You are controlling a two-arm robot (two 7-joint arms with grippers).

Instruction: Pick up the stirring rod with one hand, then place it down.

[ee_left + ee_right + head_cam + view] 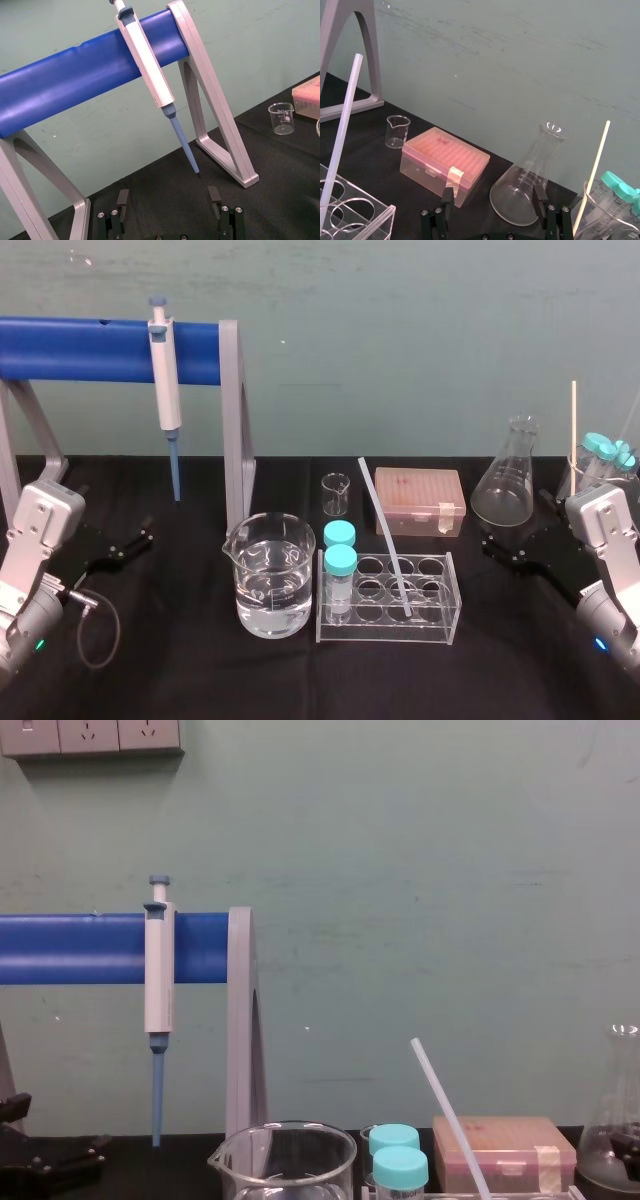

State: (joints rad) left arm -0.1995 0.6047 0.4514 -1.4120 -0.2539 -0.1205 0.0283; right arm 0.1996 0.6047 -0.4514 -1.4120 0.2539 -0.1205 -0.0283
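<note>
The stirring rod (384,532) is a whitish translucent rod leaning in the clear test tube rack (436,617) at the table's middle, its top tilted back and to the left. It also rises at the left of the right wrist view (344,123) and in the chest view (449,1116). My right gripper (510,545) rests low at the right, apart from the rod, fingers (447,197) spread with nothing between them. At the far left my left gripper (125,545) lies parked, fingers (122,199) wide apart and empty.
A water-filled beaker (269,585) stands beside the rack, and two teal-capped vials (340,575) stand in the rack's left end. Behind are a small beaker (336,494), a pink tip box (419,500) and a conical flask (510,475). A pipette (166,390) hangs from the blue-barred stand (90,348). A thin cream stick (573,425) stands at far right.
</note>
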